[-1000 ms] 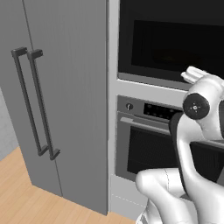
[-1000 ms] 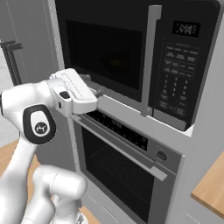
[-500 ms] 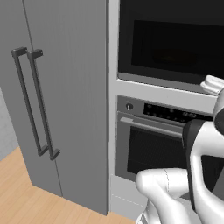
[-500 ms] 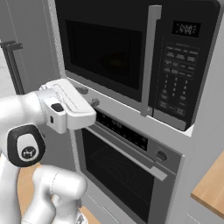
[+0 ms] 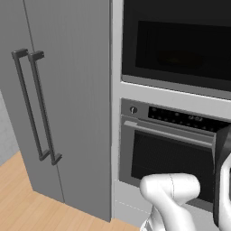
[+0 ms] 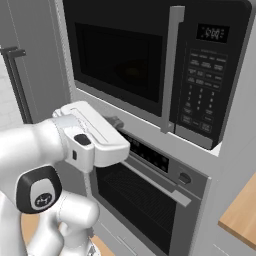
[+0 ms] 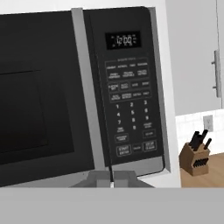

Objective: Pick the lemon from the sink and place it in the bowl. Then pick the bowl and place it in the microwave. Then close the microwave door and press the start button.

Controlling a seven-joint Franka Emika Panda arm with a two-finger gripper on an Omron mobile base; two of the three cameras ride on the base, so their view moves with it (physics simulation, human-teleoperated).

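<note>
The microwave (image 7: 87, 87) sits in the cabinet above the oven (image 6: 150, 195), its black microwave door (image 7: 39, 96) shut and the dark window hiding whatever is inside. The claw (image 7: 111, 178), fingers together and empty, hovers just below the lit keypad (image 7: 130, 109).

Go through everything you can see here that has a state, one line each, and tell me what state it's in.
microwave door: closed, flush with the front.
microwave clock display: lit.
oven door: closed.
fridge doors: closed.
tool: shut, holding nothing, facing the microwave's keypad.
knife block: upright on the counter, knives in it.
</note>
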